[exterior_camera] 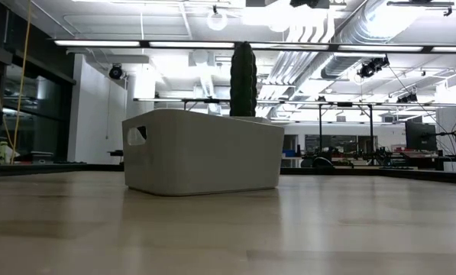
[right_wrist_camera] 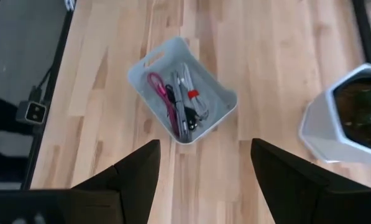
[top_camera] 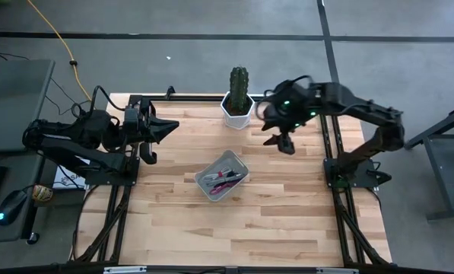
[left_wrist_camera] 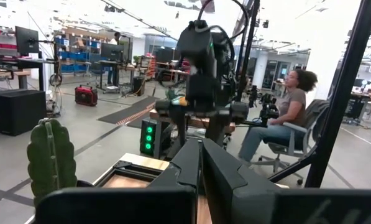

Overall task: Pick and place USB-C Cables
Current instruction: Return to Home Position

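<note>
A small grey bin sits mid-table; in the low view only its outer wall shows. Inside lie the USB-C cables: a bright pink one, a grey one, a white one with red and a black one, resting on the bin floor. My right gripper hangs open above the table, on the far right of the bin, empty. My left gripper is shut and empty, raised at the table's far left, pointing toward the right.
A cactus in a white pot stands at the table's far edge, close to my right gripper. Bare wood lies near and to both sides of the bin. A person sits in the room beyond the table.
</note>
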`<move>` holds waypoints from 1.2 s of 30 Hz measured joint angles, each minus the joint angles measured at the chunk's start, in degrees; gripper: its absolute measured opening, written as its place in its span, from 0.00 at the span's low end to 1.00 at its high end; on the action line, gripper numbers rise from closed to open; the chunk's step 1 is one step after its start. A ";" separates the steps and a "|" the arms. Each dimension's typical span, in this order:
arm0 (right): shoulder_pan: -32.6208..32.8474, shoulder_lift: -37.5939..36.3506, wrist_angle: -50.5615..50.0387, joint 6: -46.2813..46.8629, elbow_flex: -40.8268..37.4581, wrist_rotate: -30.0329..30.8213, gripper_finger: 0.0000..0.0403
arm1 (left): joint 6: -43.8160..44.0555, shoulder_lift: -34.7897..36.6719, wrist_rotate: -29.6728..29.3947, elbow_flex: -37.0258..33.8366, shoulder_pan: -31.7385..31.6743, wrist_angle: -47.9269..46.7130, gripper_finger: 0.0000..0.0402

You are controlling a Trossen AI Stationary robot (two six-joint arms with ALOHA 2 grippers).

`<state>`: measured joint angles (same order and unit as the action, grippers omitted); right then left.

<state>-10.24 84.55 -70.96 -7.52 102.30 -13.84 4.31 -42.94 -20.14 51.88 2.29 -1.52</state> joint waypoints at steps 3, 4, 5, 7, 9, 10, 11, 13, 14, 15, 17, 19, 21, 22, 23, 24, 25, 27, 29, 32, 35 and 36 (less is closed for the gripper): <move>-0.42 -2.94 0.00 0.57 -0.02 1.07 0.60 | -0.02 0.00 0.00 0.00 0.00 0.00 0.00; -0.53 -3.88 0.00 1.14 -0.02 1.68 0.60 | -0.01 -0.01 0.00 0.00 0.00 0.00 0.00; -0.74 -4.76 0.00 1.37 -0.02 1.97 0.60 | -0.01 -0.02 0.00 0.00 0.00 0.00 0.00; -1.05 -6.48 0.00 1.66 -0.04 2.74 0.60 | -0.01 0.00 0.00 0.00 0.00 0.00 0.00; -1.26 -8.17 0.00 2.09 -0.04 3.89 0.60 | 0.01 -0.01 0.00 0.00 0.00 0.00 0.00; -1.46 -8.91 0.02 2.23 -0.04 4.36 0.60 | -0.01 -0.02 0.00 0.00 0.00 0.00 0.00; -1.67 -9.67 0.02 2.54 -0.04 4.41 0.60 | 0.01 0.00 0.00 0.00 0.00 0.00 0.00; -2.16 -11.15 0.09 2.70 -0.04 4.47 0.60 | 0.01 -0.01 -0.01 0.00 0.00 0.01 0.00; -2.31 -11.95 0.37 2.79 -0.13 4.47 0.60 | 0.01 0.00 0.00 0.00 0.00 0.02 0.00; -2.54 -13.07 1.87 3.00 -1.10 4.46 0.60 | 0.01 -0.01 -0.01 0.00 0.01 0.02 0.00; -2.85 -17.02 8.54 4.22 -6.55 3.96 0.60 | 0.01 0.00 -0.02 0.00 0.00 0.04 0.00; -3.12 -22.48 17.53 6.22 -15.20 3.73 0.60 | 0.01 0.00 -0.02 0.00 0.00 0.04 0.00; -3.52 -27.96 28.10 9.36 -24.81 4.30 0.60 | 0.01 -0.02 0.00 0.00 0.00 0.08 0.00; -3.83 -30.48 34.34 11.13 -29.04 4.62 0.60 | 0.01 0.00 -0.02 0.00 0.00 0.09 0.00; -4.08 -32.83 41.54 13.22 -33.35 4.59 0.60 | 0.01 0.00 -0.05 0.00 0.00 0.09 0.00; -4.27 -34.85 48.15 15.15 -36.95 4.46 0.60 | 0.01 0.00 -0.30 0.00 0.00 0.09 0.00; -4.41 -36.55 53.92 16.78 -40.10 4.42 0.60 | 0.01 -0.01 -0.59 0.00 0.00 0.09 0.00; -4.42 -38.81 62.66 19.54 -44.99 4.02 0.60 | 0.16 -0.01 -1.04 0.00 0.00 0.09 0.00; -4.37 -40.02 66.59 20.84 -47.91 2.82 0.60 | 1.20 0.00 -1.14 0.00 0.00 0.09 0.00; -4.37 -40.24 68.03 20.39 -49.49 0.75 0.60 | 2.12 0.00 -1.14 0.00 0.00 0.07 0.00; -4.35 -40.30 68.50 18.20 -49.66 -1.79 0.60 | 2.17 -0.01 -0.96 0.00 0.00 0.07 0.00; -4.36 -40.29 68.49 17.76 -49.66 -2.79 0.60 | 2.18 0.00 -0.69 0.00 0.00 0.07 0.00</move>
<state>-14.60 44.26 -2.47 10.24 52.64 -16.63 6.50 -42.94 -20.83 51.88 2.28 -1.45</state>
